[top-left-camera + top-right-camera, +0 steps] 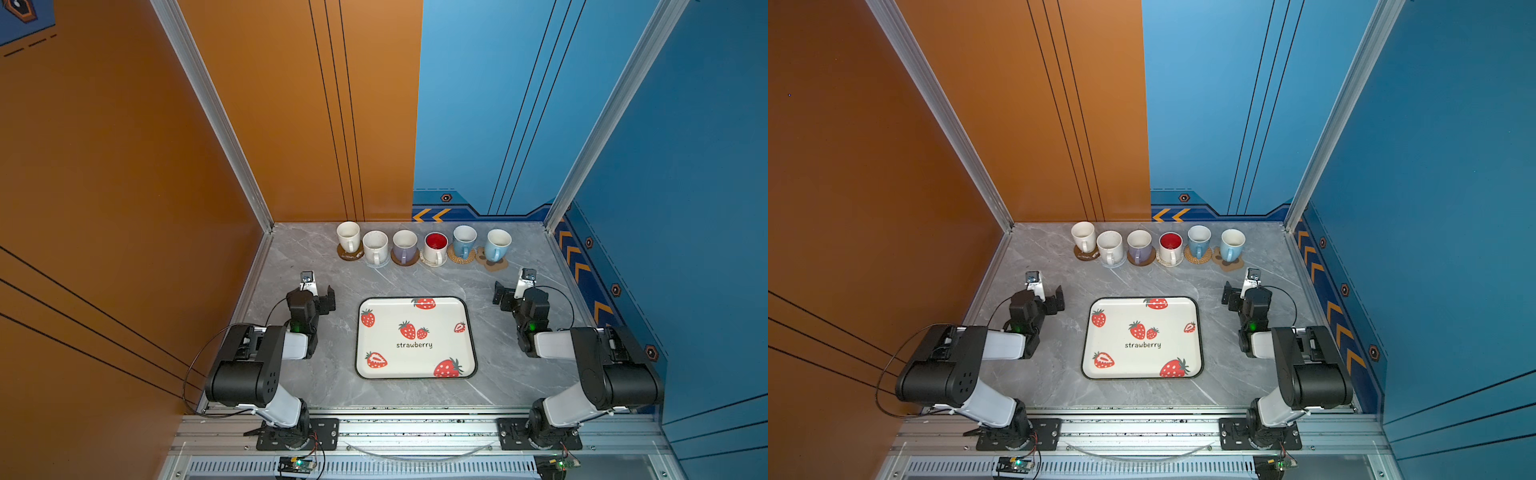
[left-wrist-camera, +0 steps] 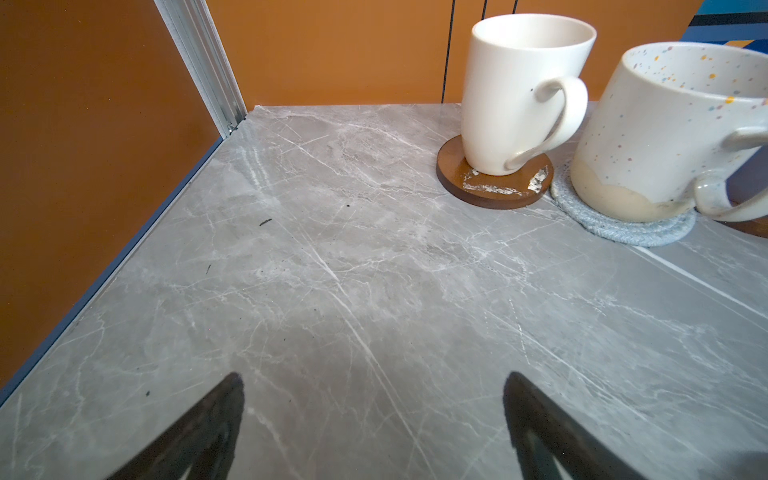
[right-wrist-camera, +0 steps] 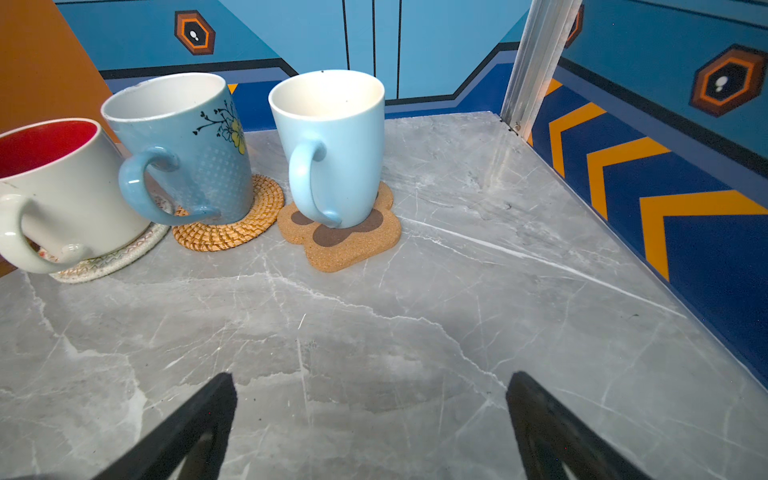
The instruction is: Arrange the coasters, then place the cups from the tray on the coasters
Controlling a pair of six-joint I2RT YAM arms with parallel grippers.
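- The left pincer [image 1: 327, 299] and the right pincer [image 1: 502, 296] both hung with jaws spread wide and nothing between them, one on either side of the tray and well short of the cups.
- All six cups stood upright in a row along the far edge, handles toward the near side. From the left: the plain white cup [image 1: 348, 236], the speckled cup [image 1: 375, 246], the lavender cup [image 1: 404, 245], the red-lined cup [image 1: 435, 246], the flowered blue cup [image 1: 464, 241] and the plain blue cup [image 1: 497, 244].
- They looked like glazed ceramic: stiff, fairly heavy, slick and breakable. I would grip one by the wall at the rim, one finger inside, or across the handle. Neighbours stood close, so there was little room for the jaws.
- Under them, in the same order, lay a brown disc [image 1: 350, 254], a grey woven mat [image 2: 623, 228], a second brown disc [image 1: 405, 261], a cream woven mat [image 3: 108, 262], a rattan round [image 3: 232, 232] and a paw-print coaster [image 3: 345, 249]. All looked thin and light, apt to slide if a cup dragged.
- The plain blue cup sat toward the far part of its paw shape, not centred.
- The tray [image 1: 415, 361] lay bare in the near middle, so I judged the job done.
- Around it all were the grey marble table [image 1: 299, 257], an orange wall [image 1: 124, 166] on the left and a blue wall [image 1: 685, 166] on the right.
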